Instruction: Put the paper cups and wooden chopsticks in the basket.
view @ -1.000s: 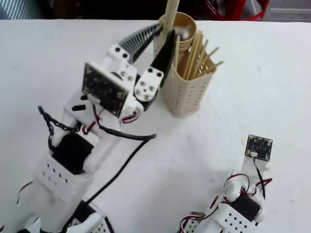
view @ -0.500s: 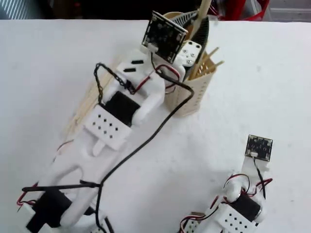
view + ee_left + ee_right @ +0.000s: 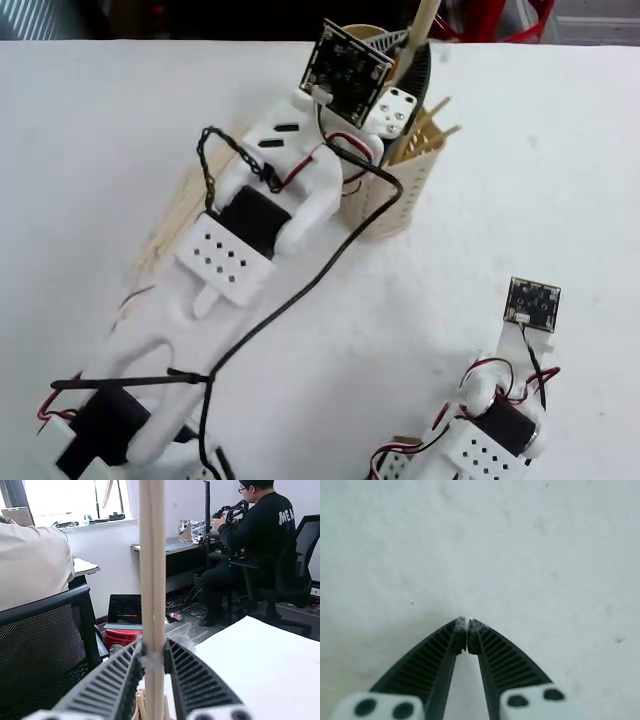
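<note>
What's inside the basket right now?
Wooden chopsticks lean in the basket, and a paper cup rim shows. The left gripper, shut on another chopstick pair, covers the rest of the opening.

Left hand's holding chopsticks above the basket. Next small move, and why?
Probably ease straight down a little, then open. The left hand is shut on the chopsticks, upright over the basket where other sticks already stand; their lower ends are hidden, so dropping now might miss.
</note>
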